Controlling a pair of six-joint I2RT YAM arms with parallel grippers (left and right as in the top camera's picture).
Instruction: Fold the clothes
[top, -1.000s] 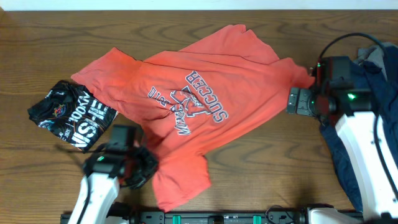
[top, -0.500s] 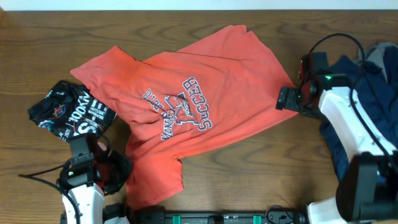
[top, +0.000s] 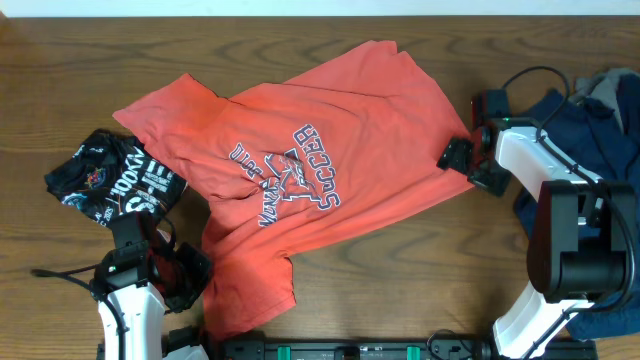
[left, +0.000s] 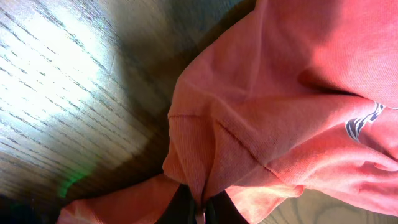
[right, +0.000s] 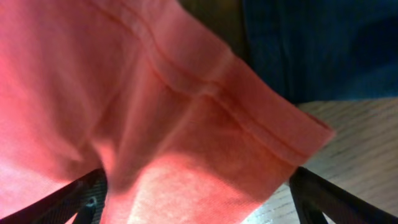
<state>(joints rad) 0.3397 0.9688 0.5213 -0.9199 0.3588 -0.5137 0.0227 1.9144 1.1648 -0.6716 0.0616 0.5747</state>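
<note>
Right arm (top: 520, 150) pivoted; shirt (top: 350, 110), seemingly pinched, sprawls on wooden table (top: 420, 270).

We see a brown wooden table (top: 60, 60) with clear grain, a pale strip (top: 300, 6) along its far edge, and bright glare (left: 50, 56) on the wood.

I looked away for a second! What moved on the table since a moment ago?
The left gripper, pinching the red T-shirt at its lower edge, pulled toward the robot's left. This dragged the shirt that way and bunched its lower part. The right gripper followed leftward at the hem corner, and its jaws are apart now. The black garment and the navy garment stayed put.
</note>
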